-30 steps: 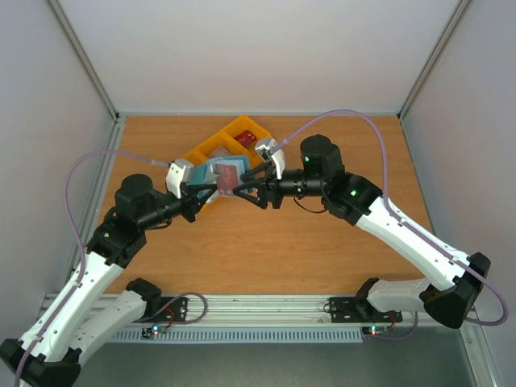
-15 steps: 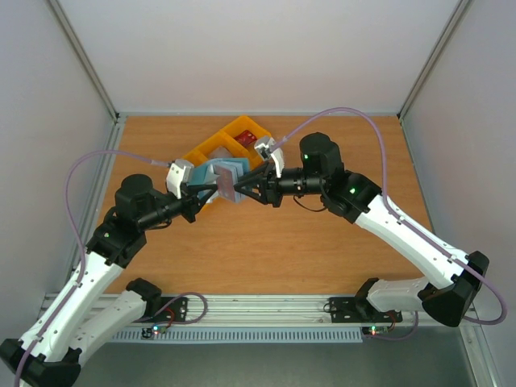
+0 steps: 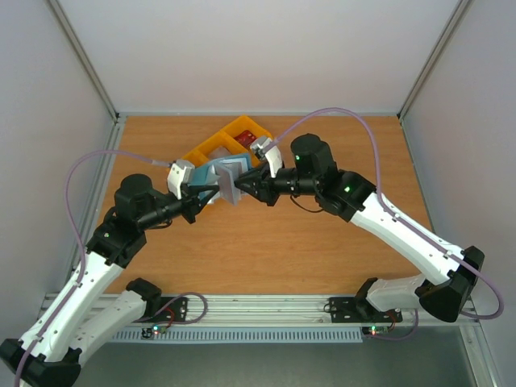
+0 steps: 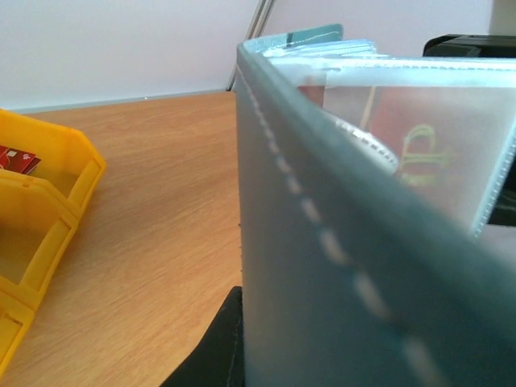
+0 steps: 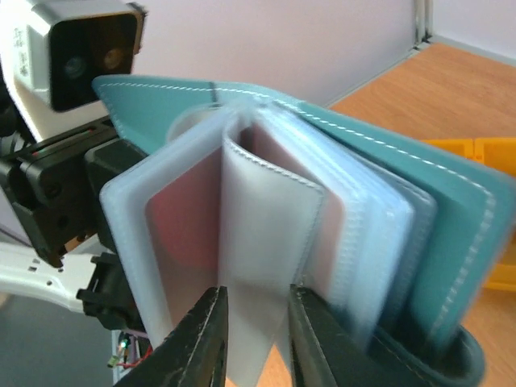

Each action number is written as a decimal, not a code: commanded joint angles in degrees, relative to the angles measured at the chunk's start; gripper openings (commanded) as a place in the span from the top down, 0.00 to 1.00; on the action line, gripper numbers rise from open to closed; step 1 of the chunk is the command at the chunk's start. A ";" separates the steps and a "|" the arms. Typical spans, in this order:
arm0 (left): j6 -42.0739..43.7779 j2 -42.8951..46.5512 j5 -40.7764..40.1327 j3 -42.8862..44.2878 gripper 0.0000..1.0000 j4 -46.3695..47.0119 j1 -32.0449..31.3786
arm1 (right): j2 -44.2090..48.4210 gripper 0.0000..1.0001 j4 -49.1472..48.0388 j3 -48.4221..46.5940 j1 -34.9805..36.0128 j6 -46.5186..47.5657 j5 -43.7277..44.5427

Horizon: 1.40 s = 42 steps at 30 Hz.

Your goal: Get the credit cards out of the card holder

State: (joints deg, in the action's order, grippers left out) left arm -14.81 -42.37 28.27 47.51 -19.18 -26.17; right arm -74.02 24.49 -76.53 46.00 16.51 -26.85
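Observation:
My left gripper (image 3: 201,193) holds the dusty-blue card holder (image 3: 211,172) above the table, spread open like a book; its cover (image 4: 322,266) fills the left wrist view. My right gripper (image 3: 242,186) meets it from the right. In the right wrist view its jaws (image 5: 254,322) stand either side of one frosted sleeve leaf (image 5: 266,234), not yet closed on it. A reddish card (image 5: 181,234) shows through the leaf on the left. A card with yellow-green print (image 4: 419,145) sits behind a clear sleeve. One red card (image 3: 248,137) lies in the yellow bin.
Yellow plastic bins (image 3: 216,147) stand on the wooden table just behind the held holder, also seen at the left of the left wrist view (image 4: 48,210). White walls enclose the table on three sides.
The right gripper has moved left into the holder and narrowed its jaws around one sleeve leaf. The holder's leaves turned more edge-on. The left arm has stayed put.

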 commanded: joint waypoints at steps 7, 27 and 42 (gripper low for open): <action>-0.57 0.21 -4.51 0.34 1.00 1.49 -0.11 | 7.44 0.76 4.10 -0.30 2.77 5.43 12.31; 0.39 0.94 -3.21 -0.17 1.00 2.37 -0.11 | 0.01 0.67 4.58 -6.67 8.01 5.31 7.17; 0.72 1.47 -2.37 0.53 1.00 2.08 -0.11 | -1.92 0.55 6.58 -8.53 4.96 2.68 10.11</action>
State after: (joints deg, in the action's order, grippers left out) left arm -14.70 -42.30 24.84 47.51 -19.94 -26.17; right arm -75.55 30.11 -82.48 51.99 20.10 -17.89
